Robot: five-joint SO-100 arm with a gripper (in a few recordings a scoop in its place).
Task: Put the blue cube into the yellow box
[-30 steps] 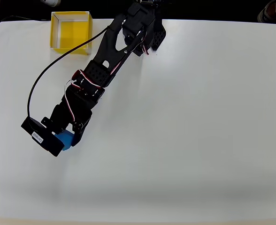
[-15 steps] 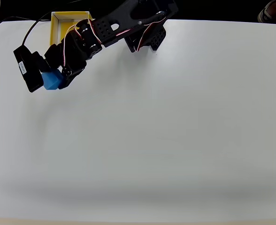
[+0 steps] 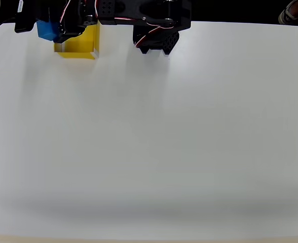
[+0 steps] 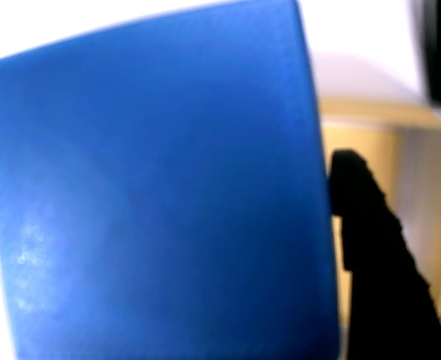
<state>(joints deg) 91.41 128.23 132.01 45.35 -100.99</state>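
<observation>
Upper left of overhead view: end effector (image 3: 50,29) clamped on blue cube (image 3: 46,30), hanging left of yellow box (image 3: 79,44), over its left wall. Wrist view: cube (image 4: 157,195) close-up, box wall (image 4: 370,112) at right. Risk: release now, clips wall, lands on surface (image 3: 164,142).
</observation>
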